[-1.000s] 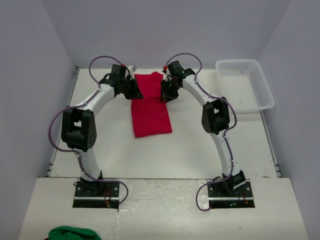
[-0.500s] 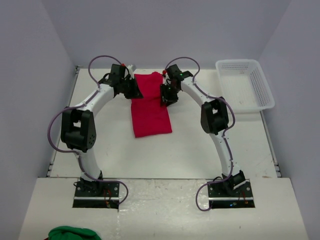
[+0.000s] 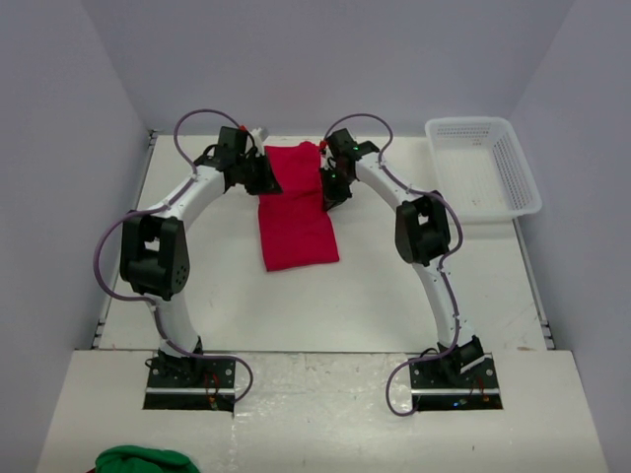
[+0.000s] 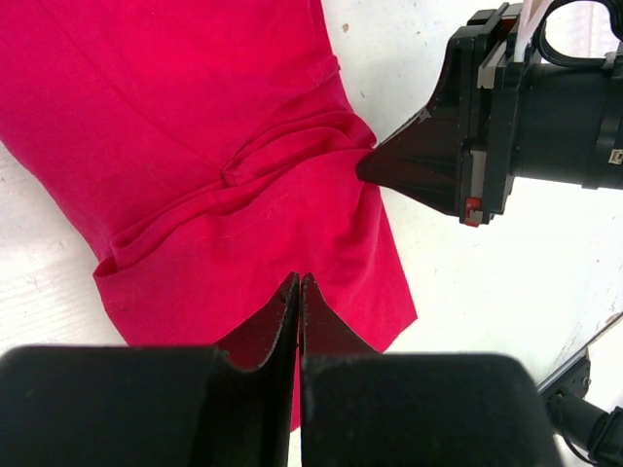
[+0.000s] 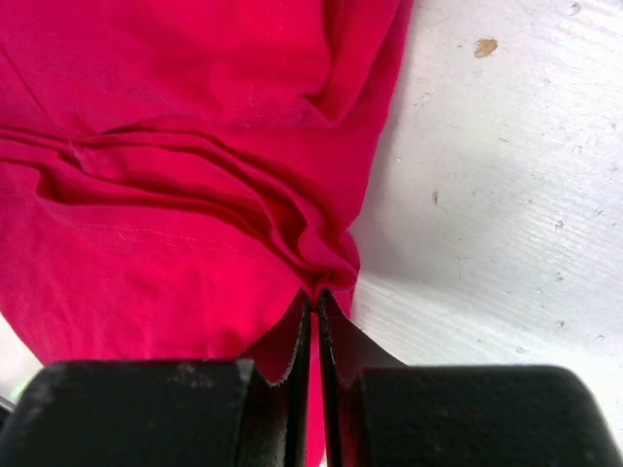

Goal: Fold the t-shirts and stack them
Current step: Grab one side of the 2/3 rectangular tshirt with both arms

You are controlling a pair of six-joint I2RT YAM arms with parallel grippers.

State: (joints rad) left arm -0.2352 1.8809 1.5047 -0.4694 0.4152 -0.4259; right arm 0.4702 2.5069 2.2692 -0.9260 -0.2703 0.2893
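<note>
A bright red t-shirt (image 3: 296,222) lies folded into a long strip in the middle of the table, running from far to near. My left gripper (image 3: 264,179) sits at the strip's left edge near the far end. In the left wrist view it (image 4: 299,280) is shut with its tips well above the red cloth (image 4: 195,117). My right gripper (image 3: 329,187) is at the opposite, right edge. It (image 5: 315,295) is shut on a puckered bunch of the cloth (image 5: 146,243), and wrinkles run from that pinch across the shirt. Its black tip (image 4: 365,167) also shows in the left wrist view.
A white mesh basket (image 3: 471,123) stands at the table's far right corner. A green cloth (image 3: 143,459) lies on the floor at the near left, off the table. White tabletop (image 3: 394,286) surrounds the shirt.
My right gripper has shifted slightly inward and closed on the shirt's right edge, bunching the cloth. The left arm has not moved.
</note>
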